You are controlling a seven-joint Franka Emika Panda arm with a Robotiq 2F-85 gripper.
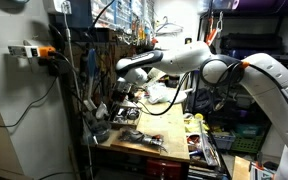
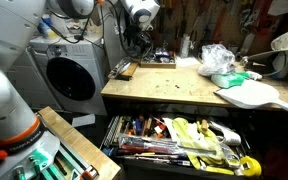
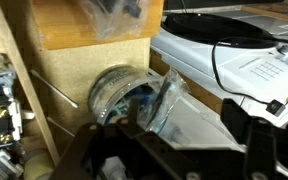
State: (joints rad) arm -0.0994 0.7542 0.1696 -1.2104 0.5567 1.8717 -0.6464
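Observation:
My gripper [image 3: 174,140] is open, its dark fingers wide apart at the bottom of the wrist view. A clear plastic packet [image 3: 184,115] lies between the fingers, leaning against a round clear tub [image 3: 119,92]. Both rest by a wooden board [image 3: 79,70]. Whether the fingers touch the packet cannot be told. In both exterior views the gripper [image 1: 124,97] [image 2: 136,42] hangs low over the far back corner of the wooden workbench [image 2: 174,88], among tools and cables.
A white machine [image 3: 234,55] with a black cable stands beside the packet. An open drawer [image 2: 179,140] full of tools juts out below the bench. A crumpled plastic bag [image 2: 219,60] and a white dustpan [image 2: 249,95] lie on the bench. A washing machine [image 2: 69,75] stands beside it.

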